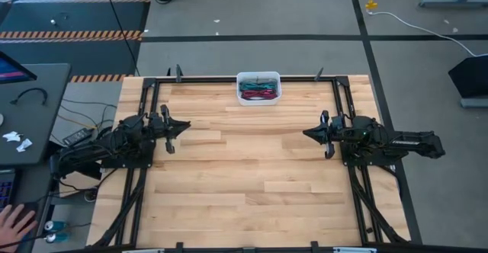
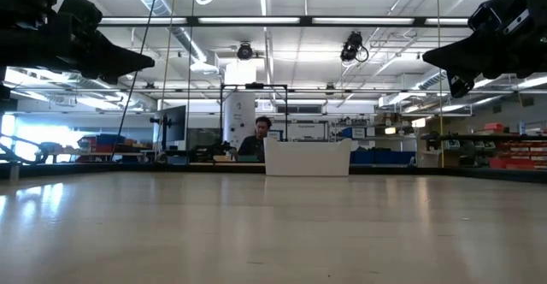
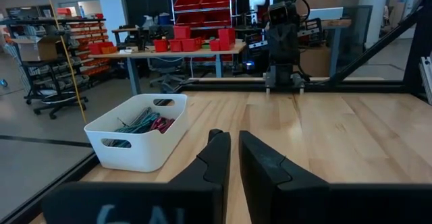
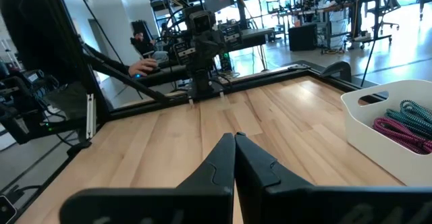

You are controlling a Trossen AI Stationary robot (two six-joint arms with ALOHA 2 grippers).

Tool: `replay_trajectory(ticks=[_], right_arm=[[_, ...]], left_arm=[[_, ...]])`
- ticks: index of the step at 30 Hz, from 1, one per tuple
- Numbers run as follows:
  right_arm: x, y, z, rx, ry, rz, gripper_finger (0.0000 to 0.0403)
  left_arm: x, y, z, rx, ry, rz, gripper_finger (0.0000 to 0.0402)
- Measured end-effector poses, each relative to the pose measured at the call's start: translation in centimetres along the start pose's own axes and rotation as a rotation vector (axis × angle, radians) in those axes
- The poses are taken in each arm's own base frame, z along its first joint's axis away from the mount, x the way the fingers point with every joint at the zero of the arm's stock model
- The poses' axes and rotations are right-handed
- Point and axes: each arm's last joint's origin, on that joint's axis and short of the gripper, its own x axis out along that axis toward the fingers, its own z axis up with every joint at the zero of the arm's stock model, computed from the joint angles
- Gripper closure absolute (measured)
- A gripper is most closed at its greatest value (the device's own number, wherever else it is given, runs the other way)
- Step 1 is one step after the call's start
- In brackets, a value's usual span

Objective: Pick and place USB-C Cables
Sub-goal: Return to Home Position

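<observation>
The USB-C cables (image 1: 258, 93) lie as a bundle of teal, green and magenta strands in a white bin (image 1: 258, 75) at the middle of the table's far edge. They also show in the left wrist view (image 3: 145, 123) and the right wrist view (image 4: 401, 126). My left gripper (image 1: 185, 126) hovers level at the table's left side, pointing right, with its fingers nearly together and nothing between them. My right gripper (image 1: 307, 134) hovers level at the right side, pointing left, shut and holding nothing. Both are well clear of the bin.
Bare wooden tabletop (image 1: 252, 169) stretches between the two grippers. A black frame (image 1: 229, 78) runs along the table's far and side edges. A person's hand (image 1: 15, 221) rests at a desk off the left side, and a person (image 2: 261, 139) sits beyond the far edge.
</observation>
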Motion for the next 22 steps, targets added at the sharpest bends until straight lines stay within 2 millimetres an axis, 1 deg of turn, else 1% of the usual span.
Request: replay_trajectory(ticks=[7, 16, 22], right_arm=[[0.00, 0.00, 0.00, 0.000, 0.000, 0.000, 0.0395], [0.00, 0.00, 0.00, 0.000, 0.000, 0.000, 0.0395], [0.00, 0.00, 0.00, 0.000, 0.000, 0.000, 0.0395]], left_arm=[[0.00, 0.00, 0.00, 0.000, 0.000, 0.000, 0.0371], [0.00, 0.00, 0.00, 0.000, 0.000, 0.000, 0.0361], [0.00, 0.00, 0.00, 0.000, 0.000, 0.000, 0.0367]])
